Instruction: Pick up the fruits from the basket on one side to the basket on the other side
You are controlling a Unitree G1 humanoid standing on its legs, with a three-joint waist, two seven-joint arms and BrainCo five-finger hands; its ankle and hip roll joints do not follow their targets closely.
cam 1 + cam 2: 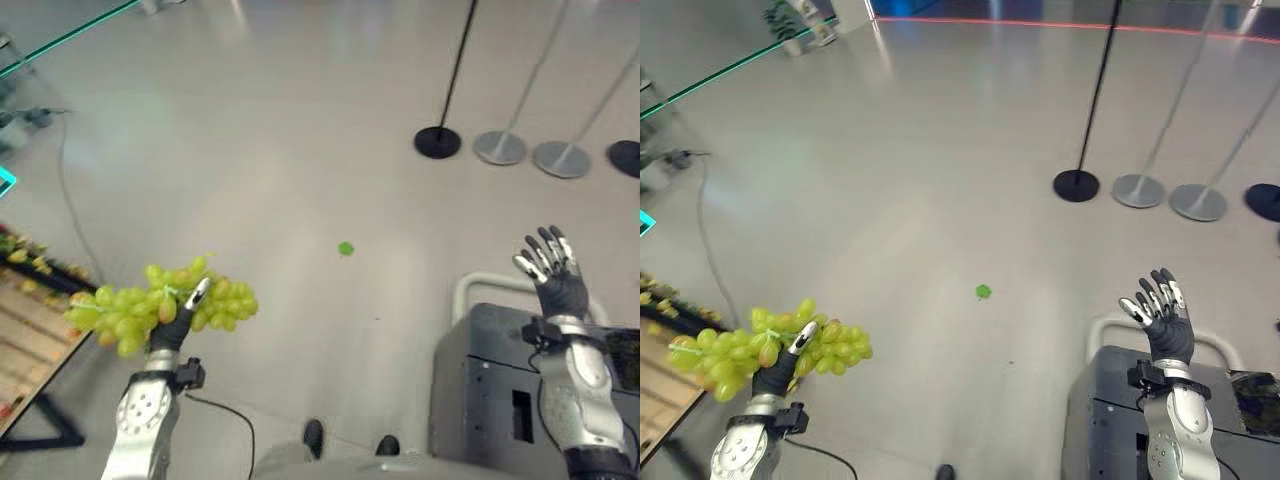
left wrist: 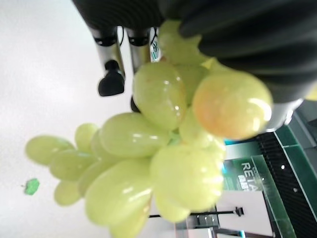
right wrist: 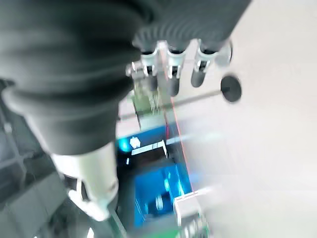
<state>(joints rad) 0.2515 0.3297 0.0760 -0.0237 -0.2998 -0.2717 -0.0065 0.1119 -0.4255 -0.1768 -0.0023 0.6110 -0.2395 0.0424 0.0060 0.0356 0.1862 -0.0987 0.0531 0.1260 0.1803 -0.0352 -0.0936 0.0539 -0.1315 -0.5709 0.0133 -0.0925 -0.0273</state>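
Between the two arms the pale floor (image 1: 300, 150) lies bare and wide, apart from a small green scrap (image 1: 346, 248) in the middle. On the right a dark box (image 1: 500, 390) with a pale handle (image 1: 480, 285) stands just under the raised right robot hand (image 1: 553, 268). Stand bases (image 1: 500, 147) sit far ahead on the right. A wooden display rack edges in low on the left.
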